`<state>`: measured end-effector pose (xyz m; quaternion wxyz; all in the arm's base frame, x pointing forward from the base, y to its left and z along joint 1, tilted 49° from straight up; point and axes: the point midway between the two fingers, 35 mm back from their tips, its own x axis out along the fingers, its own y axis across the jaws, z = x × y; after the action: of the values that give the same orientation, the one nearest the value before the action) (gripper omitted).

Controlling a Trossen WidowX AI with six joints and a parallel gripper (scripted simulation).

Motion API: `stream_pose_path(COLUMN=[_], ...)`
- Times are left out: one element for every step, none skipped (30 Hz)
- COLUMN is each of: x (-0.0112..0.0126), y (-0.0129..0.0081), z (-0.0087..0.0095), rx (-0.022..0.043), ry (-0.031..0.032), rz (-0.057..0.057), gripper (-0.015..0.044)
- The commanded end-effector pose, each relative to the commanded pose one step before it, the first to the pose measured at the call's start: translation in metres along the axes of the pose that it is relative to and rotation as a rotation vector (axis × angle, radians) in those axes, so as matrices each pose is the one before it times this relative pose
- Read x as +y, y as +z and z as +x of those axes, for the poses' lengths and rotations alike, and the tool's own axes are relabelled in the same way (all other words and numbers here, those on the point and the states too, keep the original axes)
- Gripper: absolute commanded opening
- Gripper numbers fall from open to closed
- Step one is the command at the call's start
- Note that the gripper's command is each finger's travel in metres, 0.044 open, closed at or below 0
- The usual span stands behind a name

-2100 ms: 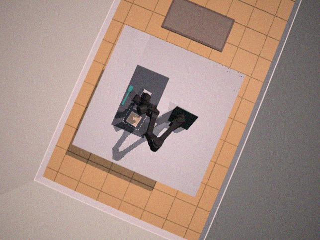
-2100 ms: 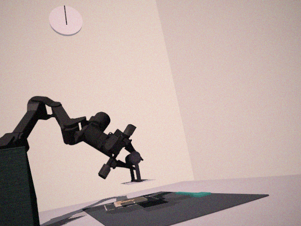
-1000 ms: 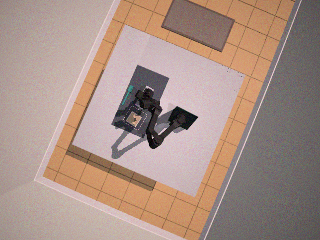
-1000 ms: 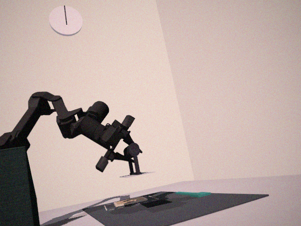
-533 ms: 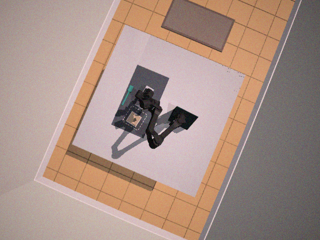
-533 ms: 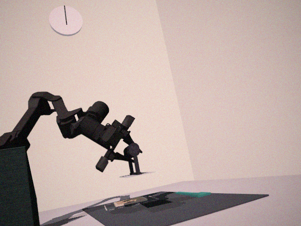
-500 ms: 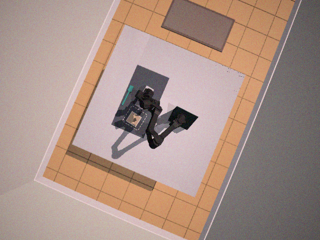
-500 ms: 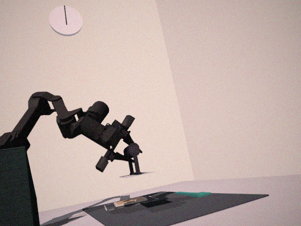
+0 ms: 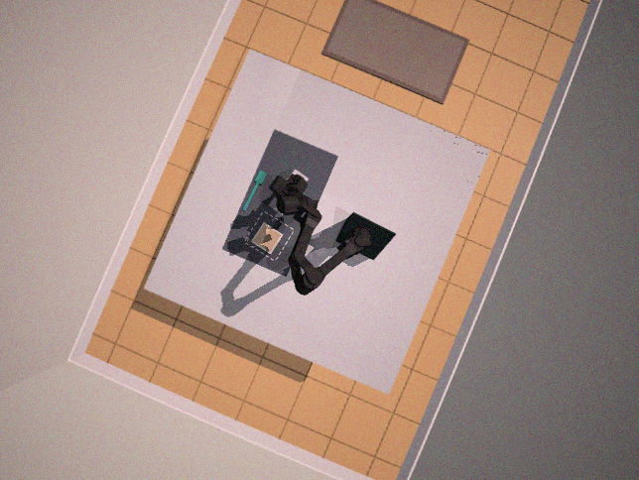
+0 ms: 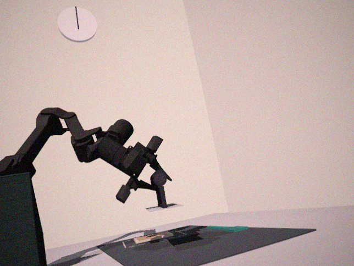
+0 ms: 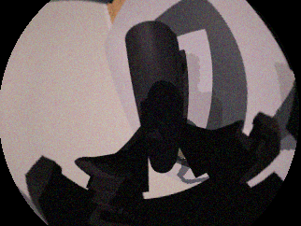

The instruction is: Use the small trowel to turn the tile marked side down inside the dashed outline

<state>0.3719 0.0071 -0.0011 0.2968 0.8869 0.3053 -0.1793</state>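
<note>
Gripping the trowel (image 10: 160,197), the tool (image 10: 155,178) hides its handle.

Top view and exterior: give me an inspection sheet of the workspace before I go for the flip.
Surface: grey table, dark mat on it.
Job's things: tile inside dashed outline, mark up; trowel held above the mat.
Clutter: teal tool lying at the mat's edge, apart from the tile.
Gripper: shut on trowel.
Cables: nothing seen.
Surroundings: orange tiled floor, brown rug, wall clock.
</note>
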Motion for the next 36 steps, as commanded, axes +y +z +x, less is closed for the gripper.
stream_pose_path(x=[0.00704,0.00115,0.00115,0.00115,0.00114,0.00114,0.00114,0.00113,0.00113,0.00112,0.00112,0.00111,0.0011,0.0011,0.00109,0.00108,0.00108,0.00107,0.00106,0.00105,0.00104,0.00095,0.00094,0.00095,0.00096,0.00095,0.00094,0.00094,0.00094,0.00099,0.00098,0.00099,0.00098,0.00097,0.00095,0.00094], y=[0.01546,0.00302,0.00299,0.00297,0.00294,0.00292,0.00289,0.00286,0.00284,0.00281,0.00279,0.00276,0.00274,0.00271,0.00269,0.00266,0.00264,0.00261,0.00259,0.00256,0.00254,0.0025,0.00248,0.00246,0.00244,0.00242,0.00239,0.00237,0.00235,0.00233,0.00231,0.00229,0.00226,0.00224,0.00222,0.0022], z=[0.01196,0.00268,0.00269,0.00271,0.00272,0.00274,0.00275,0.00277,0.00278,0.00279,0.0028,0.00282,0.00283,0.00284,0.00285,0.00286,0.00287,0.00288,0.00289,0.0029,0.00291,0.00295,0.00296,0.00296,0.00296,0.00296,0.00297,0.00297,0.00297,0.00295,0.00296,0.00295,0.00296,0.00296,0.00297,0.00297], rx=[-0.06324,-0.01359,-0.01365,-0.01369,-0.01374,-0.01378,-0.01383,-0.01387,-0.01391,-0.01395,-0.01399,-0.01405,-0.01409,-0.01413,-0.01416,-0.0142,-0.01423,-0.01426,-0.01429,-0.01431,-0.01434,-0.01446,-0.01449,-0.0145,-0.01447,-0.01449,-0.01451,-0.01452,-0.0145,-0.01441,-0.01441,-0.01438,-0.0144,-0.0144,-0.0144,-0.0144], ry=[0.00332,-0.00073,-0.00066,-0.00059,-0.00051,-0.00044,-0.00036,-0.00028,-0.0002,-0.00012,-0.00003,0.00003,0.00012,0.0002,0.00029,0.00038,0.00047,0.00057,0.00066,0.00075,0.00085,0.00082,0.00092,0.00104,0.00118,0.00128,0.00139,0.0015,0.00163,0.00181,0.00193,0.00205,0.00217,0.00228,0.0024,0.00251], rz=[0.061,0.0138,0.0137,0.0136,0.0135,0.0134,0.0133,0.0132,0.0131,0.013,0.0129,0.0127,0.0126,0.0125,0.0124,0.0123,0.0122,0.0121,0.012,0.0119,0.0118,0.0112,0.0111,0.0111,0.0111,0.011,0.0109,0.0108,0.0108,0.0111,0.011,0.0109,0.0108,0.0107,0.0106,0.0105], gripper=[0.0,0.0,0.0,0.0,0.0,0.0,0.0,0.0,0.0,0.0,0.0,0.0,0.0,0.0,0.0,0.0,0.0,0.0,0.0,0.0,0.0,0.0,0.0,0.0,0.0,0.0,0.0,0.0,0.0,0.0,0.0,0.0,0.0,0.0,0.0,0.0])
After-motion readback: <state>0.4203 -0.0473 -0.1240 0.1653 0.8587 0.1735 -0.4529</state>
